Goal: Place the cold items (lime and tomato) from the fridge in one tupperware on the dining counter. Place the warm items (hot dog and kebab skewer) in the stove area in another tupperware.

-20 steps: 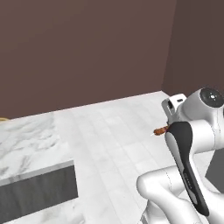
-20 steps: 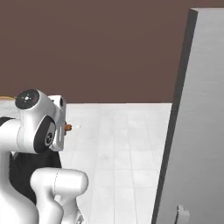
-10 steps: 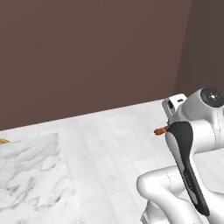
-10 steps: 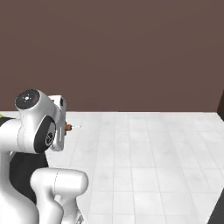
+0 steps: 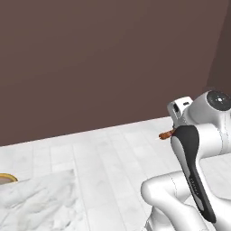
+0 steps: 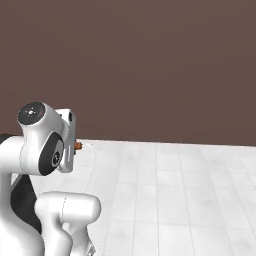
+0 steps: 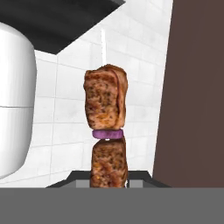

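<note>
STEP: carry to tupperware | GRIPPER (image 7: 108,183): closed on skewer (image 7: 106,131) | HOLD: gripped at lower end, meat kept clear above floor (image 5: 103,158) | ARM: tucked, judged for driving

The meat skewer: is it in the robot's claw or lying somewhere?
In the claw: the browned meat-and-onion kebab skewer rises from the shut claw, above the floor.
</note>
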Motion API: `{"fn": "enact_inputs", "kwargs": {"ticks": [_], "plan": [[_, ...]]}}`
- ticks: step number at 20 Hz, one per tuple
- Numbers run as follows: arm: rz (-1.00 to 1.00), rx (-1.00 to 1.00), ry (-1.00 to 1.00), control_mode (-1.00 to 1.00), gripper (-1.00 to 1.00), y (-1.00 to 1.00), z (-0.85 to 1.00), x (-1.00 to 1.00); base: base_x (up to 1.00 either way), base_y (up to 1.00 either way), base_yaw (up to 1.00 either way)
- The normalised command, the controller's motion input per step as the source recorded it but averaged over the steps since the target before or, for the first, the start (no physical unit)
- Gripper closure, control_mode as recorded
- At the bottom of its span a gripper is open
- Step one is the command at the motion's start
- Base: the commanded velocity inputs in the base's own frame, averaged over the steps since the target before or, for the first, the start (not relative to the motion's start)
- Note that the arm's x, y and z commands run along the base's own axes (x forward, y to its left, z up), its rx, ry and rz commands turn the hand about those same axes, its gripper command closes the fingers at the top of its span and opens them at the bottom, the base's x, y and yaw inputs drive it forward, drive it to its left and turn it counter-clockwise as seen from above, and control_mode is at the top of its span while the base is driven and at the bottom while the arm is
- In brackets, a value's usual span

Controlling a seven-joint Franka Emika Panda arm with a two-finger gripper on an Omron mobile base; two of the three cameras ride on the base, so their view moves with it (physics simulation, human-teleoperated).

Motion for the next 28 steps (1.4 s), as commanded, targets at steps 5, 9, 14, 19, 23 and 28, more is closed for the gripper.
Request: {"fn": "enact_inputs", "kwargs": {"ticks": [5,9,14,19,23,28], "plan": [[0.00,0.00,0.00,1.00,1.00,0.00,0.00,0.00,1.00,-0.02,0.20],[0.00,0.00,0.00,1.00,1.00,0.00,0.00,0.00,0.85,-0.04,0.28],[0.00,0.00,0.00,1.00,1.00,0.00,0.00,0.00,0.75,-0.02,0.32],[0.00,0.00,0.00,1.00,1.00,0.00,0.00,0.00,0.60,-0.05,0.38],[0.00,0.00,0.00,1.00,1.00,0.00,0.00,0.00,0.52,-0.03,0.38],[0.00,0.00,0.00,1.00,1.00,0.00,0.00,0.00,0.44,0.00,0.38]]}}
